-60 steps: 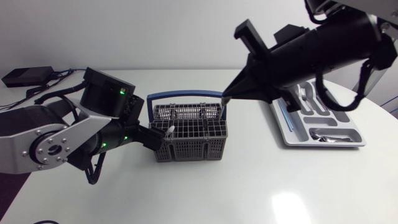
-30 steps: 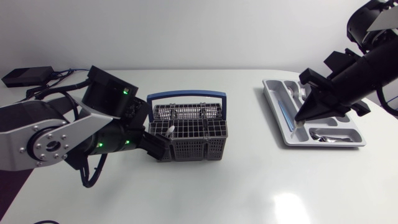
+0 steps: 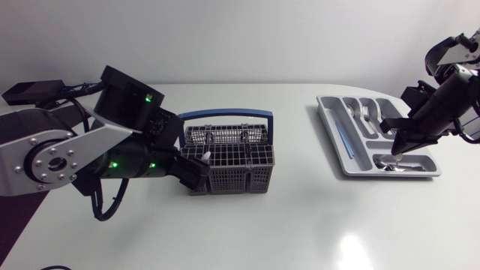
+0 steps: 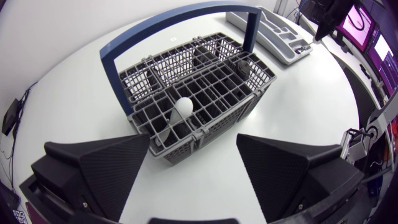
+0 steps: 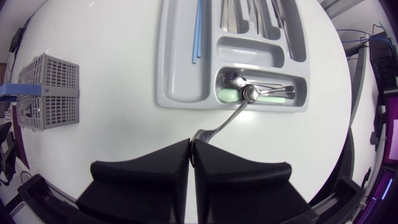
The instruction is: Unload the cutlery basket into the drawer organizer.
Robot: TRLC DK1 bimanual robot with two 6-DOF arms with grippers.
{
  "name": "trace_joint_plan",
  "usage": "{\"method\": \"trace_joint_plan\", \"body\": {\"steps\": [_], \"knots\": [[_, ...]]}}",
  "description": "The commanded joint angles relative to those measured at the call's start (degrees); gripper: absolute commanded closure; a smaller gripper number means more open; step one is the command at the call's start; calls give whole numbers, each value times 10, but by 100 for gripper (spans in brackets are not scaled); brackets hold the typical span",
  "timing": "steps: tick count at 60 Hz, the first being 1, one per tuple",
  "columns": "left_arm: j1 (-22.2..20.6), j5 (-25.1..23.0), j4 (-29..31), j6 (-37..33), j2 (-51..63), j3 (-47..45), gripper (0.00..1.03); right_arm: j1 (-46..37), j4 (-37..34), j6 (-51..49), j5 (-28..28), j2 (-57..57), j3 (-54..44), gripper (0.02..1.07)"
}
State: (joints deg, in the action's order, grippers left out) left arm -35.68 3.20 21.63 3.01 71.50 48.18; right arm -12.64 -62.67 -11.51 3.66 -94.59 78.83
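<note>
The grey wire cutlery basket point(image 3: 229, 156) with a blue handle stands mid-table; a white spoon point(image 4: 180, 109) pokes up from one of its front cells. My left gripper point(image 3: 193, 171) is open at the basket's left front corner, and that corner point(image 4: 186, 134) lies beyond its fingertips point(image 4: 106, 168) without being gripped. At the right lies the grey drawer organizer point(image 3: 339, 154). My right gripper point(image 5: 193, 142) is shut on the bowl of a metal spoon point(image 5: 233, 115). The spoon's handle hangs over the organizer's front compartment point(image 5: 298, 93), among green-handled pieces.
Forks and other cutlery point(image 3: 365, 112) lie in the organizer's long slots, with two blue sticks point(image 5: 198, 28) in the leftmost one. A black box with cables point(image 3: 34, 90) sits at the table's far left. The basket point(image 5: 46, 93) is far from the right gripper.
My right arm has swung from above the basket's handle across to the organizer, carrying the spoon down over the front compartment. The left arm has hardly shifted at the basket.
</note>
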Motion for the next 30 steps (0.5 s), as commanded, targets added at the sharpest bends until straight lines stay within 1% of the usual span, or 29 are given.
{"method": "trace_joint_plan", "body": {"steps": [1,4,10,13,21,27,29,30], "knots": [[2,-7,6,12,-4,18,6,-19,22,-35,-23,-60,32,101],[2,-7,6,12,-4,17,6,-25,30,-40,-37,-88,49,101],[3,-7,6,11,-4,14,6,-35,87,-61,-75,-126,58,101],[3,-7,6,11,-4,11,6,-40,104,-62,-98,-148,67,101],[4,-7,6,11,-4,9,6,-43,135,-58,-139,-177,66,101],[3,-7,6,11,-3,11,6,-47,150,-58,-153,-185,63,101],[3,-7,6,11,-2,13,6,-48,150,-59,-152,-185,63,89],[3,-7,5,11,-2,14,6,-48,147,-60,-152,-185,63,77]]}}
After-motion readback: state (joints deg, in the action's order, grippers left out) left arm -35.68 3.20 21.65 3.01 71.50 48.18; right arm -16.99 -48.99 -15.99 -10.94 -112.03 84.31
